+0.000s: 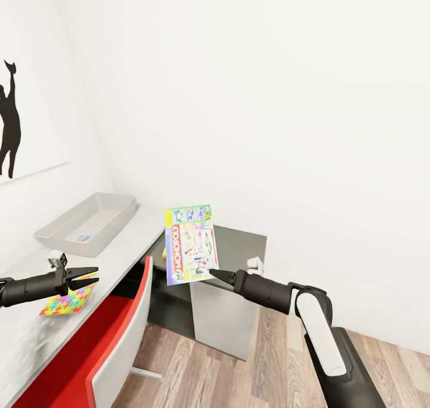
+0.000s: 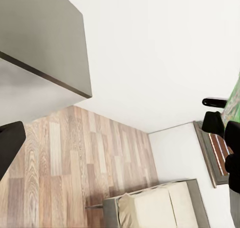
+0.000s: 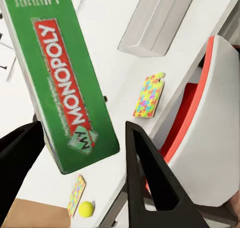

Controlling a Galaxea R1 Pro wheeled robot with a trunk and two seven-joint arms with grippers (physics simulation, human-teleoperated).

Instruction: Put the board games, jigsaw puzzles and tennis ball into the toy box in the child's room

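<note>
My right gripper (image 1: 214,272) is shut on the lower edge of a green-and-pink Monopoly board game (image 1: 191,244), holding it upright in the air over the dark side unit (image 1: 242,241). In the right wrist view the box (image 3: 65,87) stands between the black fingers (image 3: 150,173). The grey toy box (image 1: 86,223) sits far left on the table (image 1: 134,232), with a small blue-and-red label (image 1: 83,238) inside it. My left gripper (image 1: 85,278) hovers open and empty above a jigsaw puzzle (image 1: 68,300). A second puzzle (image 3: 76,194) and the tennis ball (image 3: 86,209) lie nearer the table's end.
A red-and-white chair (image 1: 113,342) is tucked against the table's front edge, below both arms. A black silhouette poster (image 1: 9,121) hangs on the left wall. A small white camera sits on my right gripper's wrist. Wood floor (image 1: 263,360) spreads to the right.
</note>
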